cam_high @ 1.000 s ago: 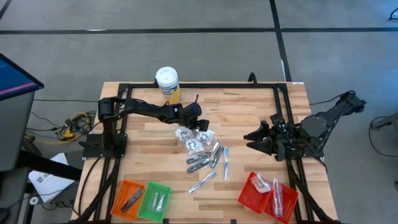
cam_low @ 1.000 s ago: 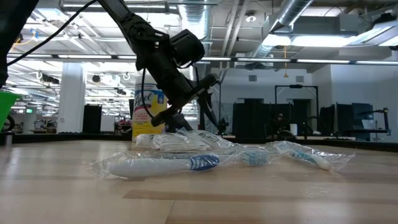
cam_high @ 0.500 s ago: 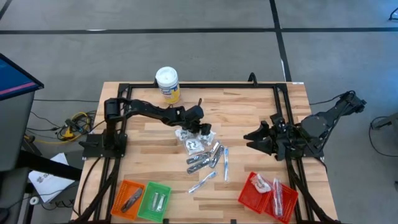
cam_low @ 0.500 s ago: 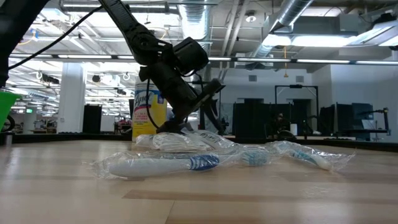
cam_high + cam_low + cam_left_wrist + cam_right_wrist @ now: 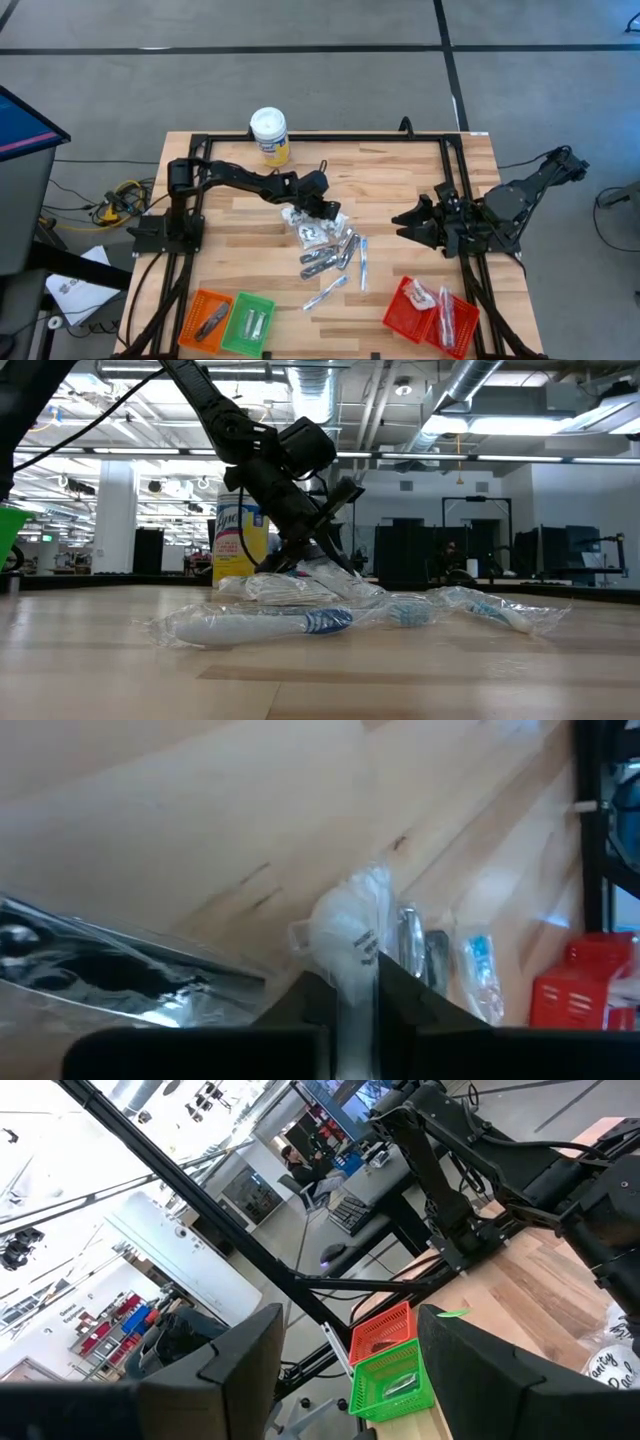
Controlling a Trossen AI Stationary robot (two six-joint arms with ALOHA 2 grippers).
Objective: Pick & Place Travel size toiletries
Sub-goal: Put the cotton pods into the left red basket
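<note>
From the top cam, my left tool (image 5: 322, 207) is down at the back edge of the toiletries pile (image 5: 328, 245) mid-bench (image 5: 400, 180). The right tool (image 5: 412, 222) is parked near the right edge, fingers apart, holding nothing. On the low cam, the left tool (image 5: 318, 550) touches the heap's top. On the left wrist cam, its fingers (image 5: 300, 1005) are pinched tight on a white sachet (image 5: 350, 935).
</note>
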